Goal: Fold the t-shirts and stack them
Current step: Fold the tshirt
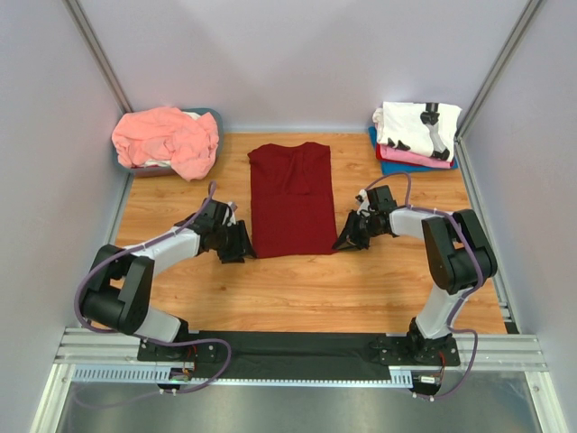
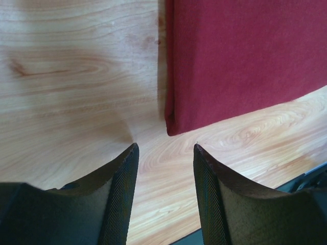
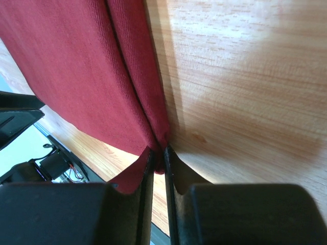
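Note:
A plain dark red t-shirt (image 1: 291, 198) lies flat in the middle of the table, folded into a long strip. My left gripper (image 1: 242, 244) is open and empty just off the shirt's near left corner (image 2: 173, 127), not touching it. My right gripper (image 1: 346, 240) is shut on the shirt's near right corner (image 3: 159, 138), the cloth pinched between its jaws. A salmon-pink t-shirt (image 1: 169, 137) lies crumpled at the far left. A folded stack at the far right has the white t-shirt with black print (image 1: 416, 126) on top, over a pink one (image 1: 406, 157) and a blue one (image 1: 397, 168).
The salmon-pink shirt lies heaped over a blue-grey basket (image 1: 215, 115) at the far left corner. Grey walls with metal posts close in the table on three sides. A metal rail (image 1: 297, 350) carrying both arm bases runs along the near edge.

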{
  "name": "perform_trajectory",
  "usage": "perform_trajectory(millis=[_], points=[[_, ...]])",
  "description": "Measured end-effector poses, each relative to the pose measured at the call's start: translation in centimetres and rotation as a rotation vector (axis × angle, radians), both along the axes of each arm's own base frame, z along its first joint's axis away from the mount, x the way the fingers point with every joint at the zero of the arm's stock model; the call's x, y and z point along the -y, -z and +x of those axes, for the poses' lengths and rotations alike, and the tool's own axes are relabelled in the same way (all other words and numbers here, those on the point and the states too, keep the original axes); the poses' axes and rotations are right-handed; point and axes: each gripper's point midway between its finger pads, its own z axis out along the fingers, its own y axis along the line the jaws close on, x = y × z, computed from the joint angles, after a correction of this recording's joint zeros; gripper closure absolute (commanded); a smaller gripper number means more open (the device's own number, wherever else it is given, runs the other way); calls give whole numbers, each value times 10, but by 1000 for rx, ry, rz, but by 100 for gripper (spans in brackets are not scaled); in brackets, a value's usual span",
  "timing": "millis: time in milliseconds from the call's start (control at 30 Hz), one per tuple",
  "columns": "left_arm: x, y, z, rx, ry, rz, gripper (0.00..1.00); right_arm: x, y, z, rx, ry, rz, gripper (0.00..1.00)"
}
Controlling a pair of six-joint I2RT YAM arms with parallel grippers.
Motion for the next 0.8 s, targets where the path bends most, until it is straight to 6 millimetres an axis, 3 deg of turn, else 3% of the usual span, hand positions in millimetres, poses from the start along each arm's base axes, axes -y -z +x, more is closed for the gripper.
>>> perform_trajectory(millis=[267, 500, 800], points=[[12, 6, 8, 15, -1, -67, 55, -3, 1, -1, -6, -9, 17, 95], [15, 13, 10, 12, -9, -79, 100, -3, 1, -1, -7, -11, 21, 99], [10, 10, 0, 21, -8, 1, 100, 2, 1, -16, -3, -7, 17, 100]])
